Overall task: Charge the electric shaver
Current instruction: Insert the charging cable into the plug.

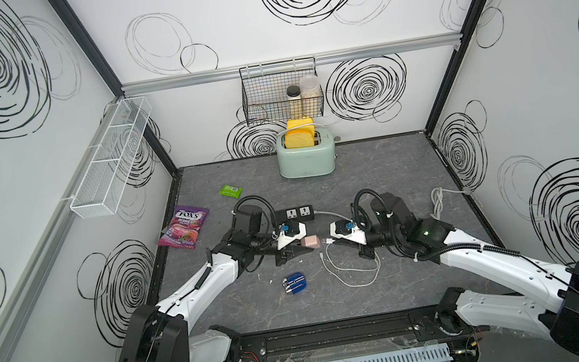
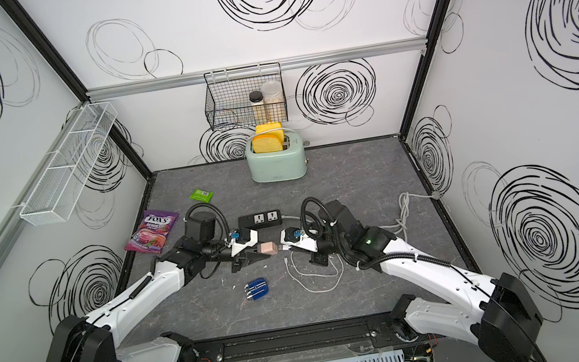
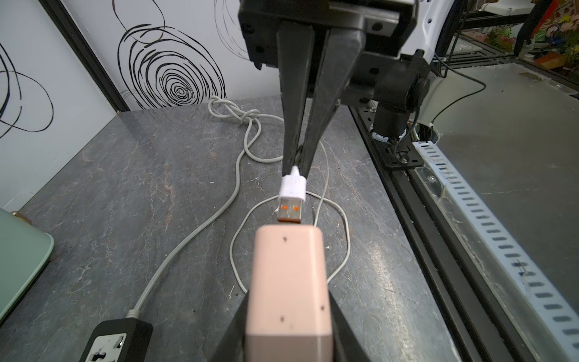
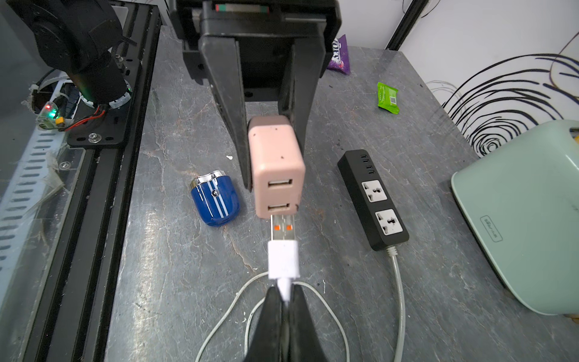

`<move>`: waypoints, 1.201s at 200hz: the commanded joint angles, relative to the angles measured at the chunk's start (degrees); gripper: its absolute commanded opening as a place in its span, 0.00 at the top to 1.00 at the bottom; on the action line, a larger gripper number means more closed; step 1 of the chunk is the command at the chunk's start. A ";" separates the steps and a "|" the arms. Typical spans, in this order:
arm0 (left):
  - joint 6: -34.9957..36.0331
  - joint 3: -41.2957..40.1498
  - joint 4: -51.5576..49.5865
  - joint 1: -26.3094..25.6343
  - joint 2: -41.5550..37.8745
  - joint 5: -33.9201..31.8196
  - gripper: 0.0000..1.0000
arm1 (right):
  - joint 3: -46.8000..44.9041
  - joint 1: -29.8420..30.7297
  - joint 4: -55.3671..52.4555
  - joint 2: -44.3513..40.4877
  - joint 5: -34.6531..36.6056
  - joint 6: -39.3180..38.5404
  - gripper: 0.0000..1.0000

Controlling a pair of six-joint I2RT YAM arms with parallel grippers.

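Grey marbled table (image 1: 376, 176) inside a white booth, walls scrawled with black spirals. Mint toaster (image 1: 306, 162) at the back with yellow slices in its slots. Wire basket (image 1: 268, 99) hung above it, two jars inside. White mesh rack (image 1: 109, 158) on the side wall. Purple candy bag (image 1: 184, 227) and green packet (image 1: 230, 190) lie toward the left edge.

Black power strip (image 1: 293, 214) lies mid-table, just behind the two hands. Its grey cord (image 1: 439, 202) runs off to a knotted bundle by the right wall.

Left hand (image 1: 300, 248): fingers clamped on both sides of a pink adapter (image 3: 288, 282), held off the table, its two-port face turned toward the other arm.

Right hand (image 1: 330, 241): fingers pressed together, pinching the white cable (image 1: 356, 275) directly behind its USB plug (image 3: 291, 200). Plug points at the adapter. Its metal tip sits right at the port face, by the lower edge as the right wrist view shows it. Cannot tell whether it has entered a port. Rest of the cable trails down and loops loosely on the table.

Electric shaver (image 1: 295, 284): lying flat on the table, nearer the robot's base than both hands, clear of them. Blue, white stripes, silver end. Cable loop lies beside it without touching. Neither hand is on it.
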 commanded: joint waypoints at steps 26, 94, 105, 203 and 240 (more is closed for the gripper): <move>1.34 1.66 0.57 0.95 0.44 2.44 1.00 | 1.06 1.68 1.01 1.88 -0.21 -2.50 1.00; 0.12 0.96 1.69 1.54 0.10 3.57 1.00 | -0.43 3.49 4.22 1.97 3.68 -2.86 1.00; 0.11 0.73 1.71 1.53 0.09 3.50 1.00 | -0.77 3.49 5.34 1.49 4.80 -2.49 1.00; 0.03 1.04 0.34 1.38 -0.61 3.67 1.00 | -0.54 4.61 6.11 1.58 7.30 -2.15 1.00; 0.03 0.73 0.35 1.77 -1.20 3.73 1.00 | -0.64 4.89 5.00 2.11 9.43 -2.03 1.00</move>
